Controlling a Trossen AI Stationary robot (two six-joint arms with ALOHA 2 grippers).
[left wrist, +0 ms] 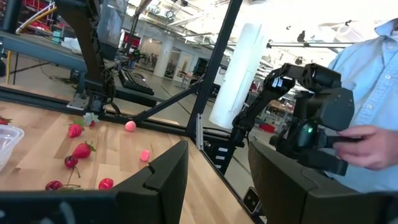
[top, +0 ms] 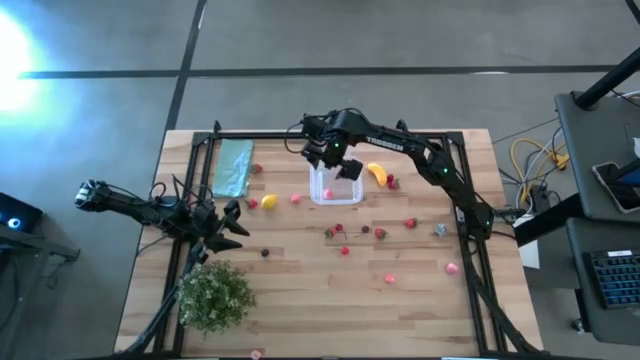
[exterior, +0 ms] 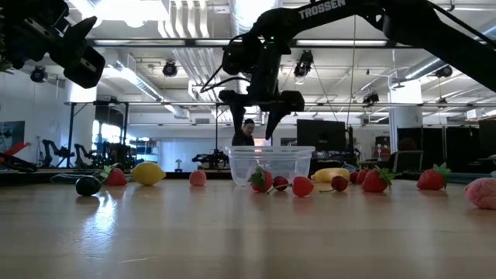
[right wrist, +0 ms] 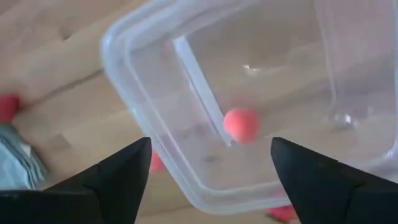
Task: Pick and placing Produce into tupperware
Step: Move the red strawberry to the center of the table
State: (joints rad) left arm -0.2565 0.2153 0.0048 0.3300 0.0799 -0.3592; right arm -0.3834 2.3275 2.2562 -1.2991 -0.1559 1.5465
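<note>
1. Starting nearest the front edge of the table [top: 300, 300], a few pink pieces [top: 389, 278] lie loose, with a leafy bush [top: 214, 294] at the left front corner. They look tiny, light and hard, likely to roll or squirt out of a pinch, so I would grip each across its middle.
2. Mid-table, red berries [top: 336, 231] sit scattered, some close to one another, and a dark piece [top: 265, 252] lies left of them.
3. The left gripper [top: 233, 222] waits at the left, fingers partly open and empty.
4. Farther back, a lemon [top: 268, 202] lies left of the clear box [top: 322, 198] and a banana [top: 377, 173] just to its right; the banana's curve suits a grip across its narrow waist.
5. The right gripper [right wrist: 208, 180] hangs over the box, jaws wide and empty, with one pink ball [right wrist: 240, 124] inside. The thin box looks light and easily shoved.
</note>
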